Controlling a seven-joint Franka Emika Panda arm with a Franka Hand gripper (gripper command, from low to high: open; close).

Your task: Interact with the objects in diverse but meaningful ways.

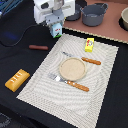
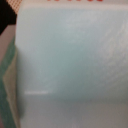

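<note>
Gripper at the far left edge of the placemat, jaws closed on the small white carton; brown sausage lies left.

Robot lab bench staged as mock dining setup. Dark cloth covers surface; woven placemat laid with round plate, orange-handled fork and knife. Toy foods around it: brown sausage, bright yellow box, orange-yellow ridged block. Grey pot at back. Loose cable on cloth suggests test rig, not home.
</note>
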